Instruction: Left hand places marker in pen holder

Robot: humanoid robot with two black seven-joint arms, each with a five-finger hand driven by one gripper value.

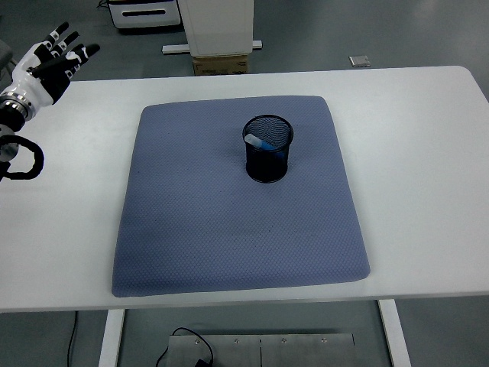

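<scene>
A black mesh pen holder [268, 148] stands upright on the blue-grey mat [229, 229], right of its centre and toward the back. A marker [260, 142] with a pale cap leans inside the holder, its tip resting near the left rim. My left hand [55, 55] is at the far left edge of the picture, over the table's back left corner, far from the holder. Its fingers are spread and hold nothing. My right hand does not show.
The mat lies on the white table [428, 153]. Behind the table stand a white cabinet base [218, 27] and a cardboard box [220, 64] on the floor. A black cable loop [23, 162] of my left arm hangs by the table's left edge.
</scene>
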